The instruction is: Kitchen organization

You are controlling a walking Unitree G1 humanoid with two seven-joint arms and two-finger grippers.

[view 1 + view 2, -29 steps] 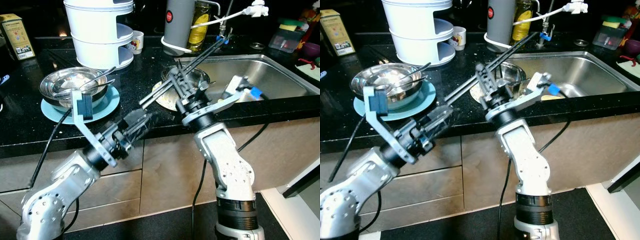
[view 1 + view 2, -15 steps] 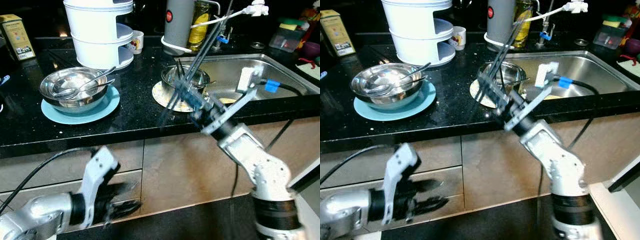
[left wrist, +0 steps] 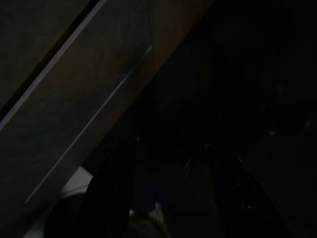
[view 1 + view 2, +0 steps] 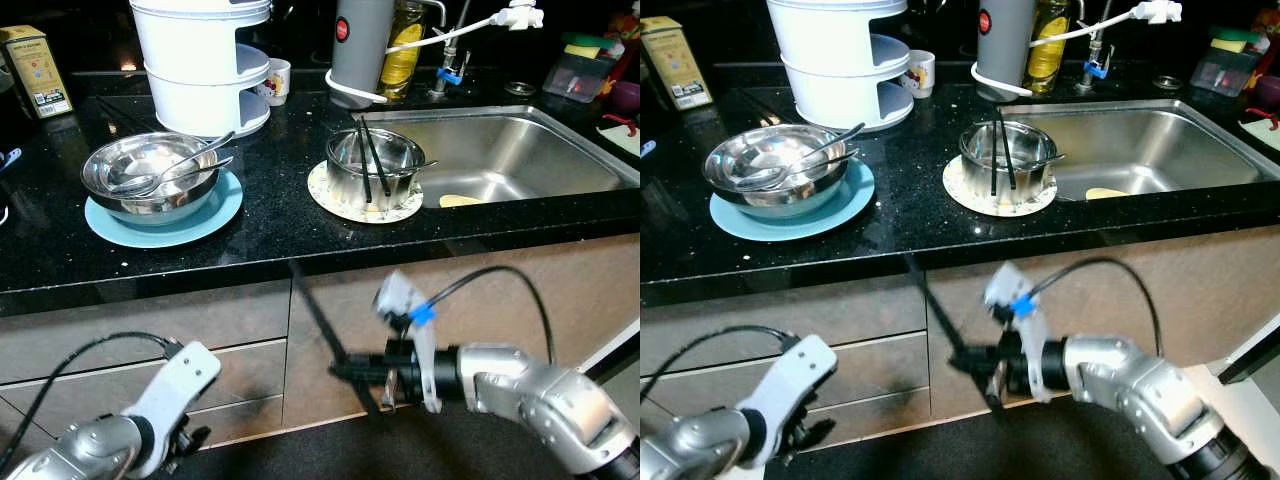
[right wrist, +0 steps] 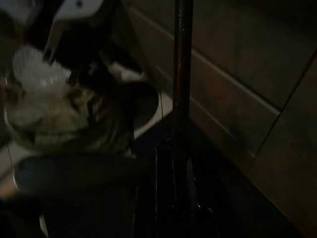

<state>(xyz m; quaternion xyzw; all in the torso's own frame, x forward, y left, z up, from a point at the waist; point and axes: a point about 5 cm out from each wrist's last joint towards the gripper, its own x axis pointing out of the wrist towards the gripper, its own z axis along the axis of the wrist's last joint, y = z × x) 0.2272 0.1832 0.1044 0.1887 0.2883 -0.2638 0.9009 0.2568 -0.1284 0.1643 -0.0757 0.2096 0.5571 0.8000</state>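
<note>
Both arms hang below the countertop (image 4: pixel 260 235); the steel pot (image 4: pixel 374 172) with upright chopsticks (image 4: pixel 366 165) sits above, nearer the right gripper (image 4: pixel 318 325), which holds a long black stick; the left gripper's (image 3: pixel 168 198) jaw state I cannot tell.

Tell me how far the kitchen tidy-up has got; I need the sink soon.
Done: two chopsticks stand in the steel cup on its patterned coaster. In hand: a long black stick; both arms hang below the counter. Left: the spoons sit in the steel bowl on the blue plate.
</note>
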